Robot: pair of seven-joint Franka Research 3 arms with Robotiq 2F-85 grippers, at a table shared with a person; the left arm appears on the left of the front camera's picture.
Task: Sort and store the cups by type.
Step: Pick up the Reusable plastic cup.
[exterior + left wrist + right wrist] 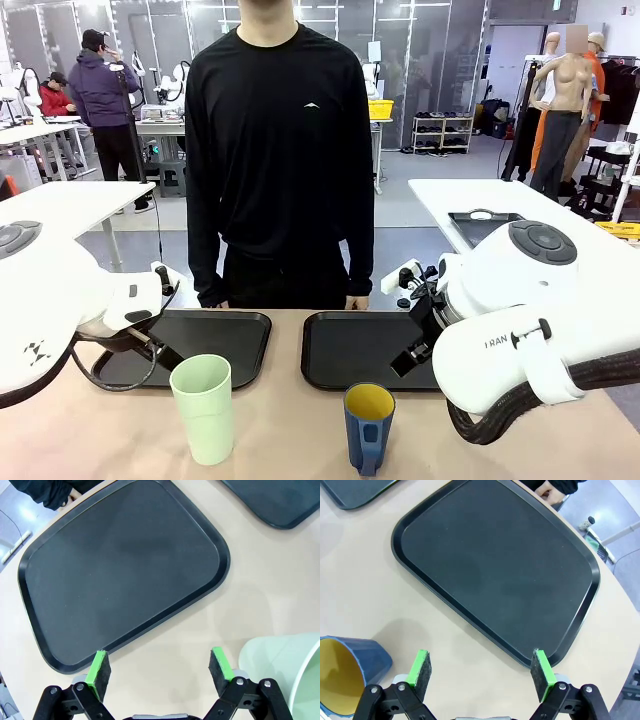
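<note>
While upright on the table (285, 435), mint tumbler (203, 408) near blue mug (369, 425).

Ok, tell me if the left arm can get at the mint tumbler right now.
Probably yes: the left tool is open, and the mint tumbler stands upright just beside it with nothing between.

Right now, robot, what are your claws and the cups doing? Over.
Left claw open, beside mint tumbler. Right claw open, beside blue mug. Both upright, short of left tray and right tray. Nothing blocking.
</note>
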